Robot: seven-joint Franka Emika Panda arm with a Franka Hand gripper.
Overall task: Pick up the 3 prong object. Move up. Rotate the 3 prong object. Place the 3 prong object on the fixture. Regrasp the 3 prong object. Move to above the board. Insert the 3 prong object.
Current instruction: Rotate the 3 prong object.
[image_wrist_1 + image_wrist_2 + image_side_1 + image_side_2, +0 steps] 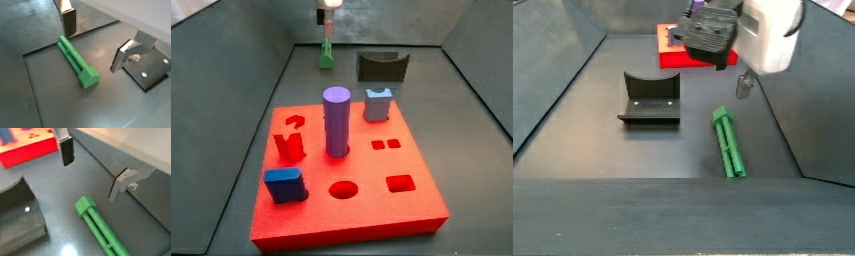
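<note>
Claw (744, 86) hangs empty, plates apart, above the prong piece (727, 142), its length running away beside the fixture (649, 98).

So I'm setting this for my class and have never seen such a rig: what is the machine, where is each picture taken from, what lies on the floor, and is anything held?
It is one robot arm ending in a two-finger end effector. Two pictures come from cameras on its wrist, looking down past a finger; two come from cameras fixed beside the workspace. On the dark floor lie the green 3 prong object, flat and untouched, and the fixture, a dark bracket beside it. Further off sits the red board, carrying a purple cylinder and other blocks. The end effector hangs above the green piece and holds nothing.
</note>
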